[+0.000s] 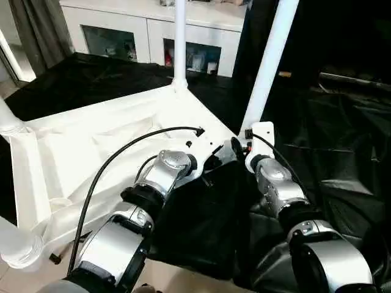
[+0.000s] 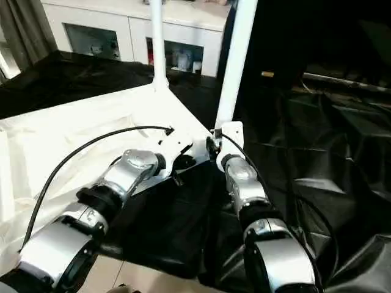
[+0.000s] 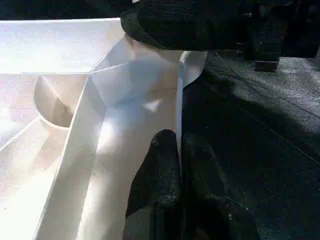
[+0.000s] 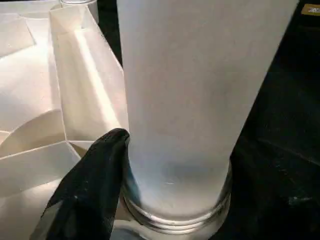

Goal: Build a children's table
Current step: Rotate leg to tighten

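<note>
The children's table top [image 1: 73, 146] lies upside down on a black cloth, ribbed underside up. A white leg [image 1: 179, 43] stands upright in the far corner socket. Other legs sit at the left corner [image 1: 6, 119] and the near-left corner [image 1: 15, 244]. My left gripper [image 3: 179, 142] is shut on the thin rim wall [image 3: 179, 100] near the right corner. My right gripper [image 4: 177, 165] holds the fourth leg [image 1: 269, 67] just above its threaded base, one black finger [image 4: 95, 185] pressed against its side. This leg leans slightly over the right corner socket.
A white cabinet [image 1: 153, 30] with glass doors stands behind the table. Black cloth [image 1: 342, 134] covers the floor to the right and in front. A grey curtain [image 1: 36, 24] hangs at the far left. A black cable [image 1: 122, 146] arcs over my left forearm.
</note>
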Available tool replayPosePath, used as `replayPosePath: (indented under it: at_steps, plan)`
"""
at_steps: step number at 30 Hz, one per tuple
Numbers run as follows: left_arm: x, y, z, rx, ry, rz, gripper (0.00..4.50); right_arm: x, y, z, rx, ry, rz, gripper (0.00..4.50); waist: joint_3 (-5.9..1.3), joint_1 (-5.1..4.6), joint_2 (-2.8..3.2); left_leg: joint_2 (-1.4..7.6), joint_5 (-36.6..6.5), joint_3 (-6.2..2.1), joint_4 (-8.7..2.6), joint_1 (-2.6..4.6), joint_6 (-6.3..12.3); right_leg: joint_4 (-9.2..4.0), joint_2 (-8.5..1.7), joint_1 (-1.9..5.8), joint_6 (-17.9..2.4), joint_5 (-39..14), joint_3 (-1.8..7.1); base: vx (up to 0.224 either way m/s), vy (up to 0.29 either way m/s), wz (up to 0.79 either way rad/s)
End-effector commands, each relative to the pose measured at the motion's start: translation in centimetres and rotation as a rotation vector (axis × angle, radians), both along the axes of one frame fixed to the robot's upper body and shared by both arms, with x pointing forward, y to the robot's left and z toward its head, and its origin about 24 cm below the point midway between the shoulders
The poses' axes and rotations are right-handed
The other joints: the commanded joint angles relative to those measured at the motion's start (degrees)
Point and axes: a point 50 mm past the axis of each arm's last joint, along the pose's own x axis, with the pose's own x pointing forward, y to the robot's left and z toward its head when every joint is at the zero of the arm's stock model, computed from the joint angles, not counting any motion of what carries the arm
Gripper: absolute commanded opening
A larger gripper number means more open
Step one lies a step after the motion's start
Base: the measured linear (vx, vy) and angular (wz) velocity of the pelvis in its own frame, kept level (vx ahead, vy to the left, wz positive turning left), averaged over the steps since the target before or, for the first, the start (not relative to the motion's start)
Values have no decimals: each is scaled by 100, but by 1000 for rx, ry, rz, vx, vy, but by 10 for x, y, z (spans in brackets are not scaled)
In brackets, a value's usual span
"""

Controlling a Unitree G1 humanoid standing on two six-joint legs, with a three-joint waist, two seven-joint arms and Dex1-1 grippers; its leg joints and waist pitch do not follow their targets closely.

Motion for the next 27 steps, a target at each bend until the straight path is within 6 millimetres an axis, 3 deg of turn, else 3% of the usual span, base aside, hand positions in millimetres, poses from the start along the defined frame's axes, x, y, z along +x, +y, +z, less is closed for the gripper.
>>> replayPosePath:
  at_steps: [1, 3, 5, 7, 13, 14, 18, 21, 27]
  plan:
    - [1, 9, -5, 4, -28, 44, 0, -7, 3, -13, 61, 44, 13, 339, -329, 5, -49, 355, -1652, -191, -474, 71, 92, -504, -491, 201, -1015, -1564, 351, 0, 0, 0]
    - [-1, 11, -7, 5, -23, 3, 0, -4, -3, -5, 48, -15, 41, 342, -326, 22, -65, 349, -1505, -184, -467, 47, 167, -508, -490, 219, -997, -1589, 344, 0, 0, 0]
    - [-2, 13, -7, 5, -23, -13, 0, -3, -6, 0, 46, -38, 58, 373, -331, 13, -89, 351, -1418, -188, -467, 27, 199, -498, -491, 229, -991, -1588, 342, 0, 0, 0]
    - [-2, 14, -7, 5, -22, -19, 0, -2, -8, 3, 49, -56, 71, 382, -324, 13, -68, 358, -1382, -181, -464, 47, 219, -501, -487, 209, -1035, -1576, 343, 0, 0, 0]
    - [-2, 30, -3, 3, -34, -84, 0, -8, -29, 17, -15, -90, 381, 423, -318, 28, -73, 364, -1334, -178, -449, 36, 332, -499, -474, 232, -1015, -1558, 340, 0, 0, 0]
    - [-5, 38, -2, 3, -27, -138, 0, -22, -41, 21, -57, -94, 584, 423, -317, 57, -91, 363, -1325, -177, -435, 23, 419, -505, -467, 267, -968, -1480, 337, 0, 0, 0]
    - [-11, 45, 1, 9, -52, -268, 0, -38, -55, 23, -97, -67, 742, 423, -340, 65, -110, 371, -1090, -184, -414, 0, 587, -441, -464, 282, -1106, -1033, 336, 0, 0, 0]
    - [-23, 51, 5, -32, 4, -413, 0, -49, -63, 24, -112, -17, 852, 423, -320, 46, -85, 401, -1163, -161, -418, 39, 528, -446, -462, 232, -1292, -1174, 337, 0, 0, 0]
    - [-36, 58, 9, -33, 65, -529, 0, -55, -62, 30, -96, -7, 934, 423, -314, 143, -73, 435, -1211, -153, -440, 68, 373, -407, -462, 217, -1359, -1152, 348, 0, 0, 0]
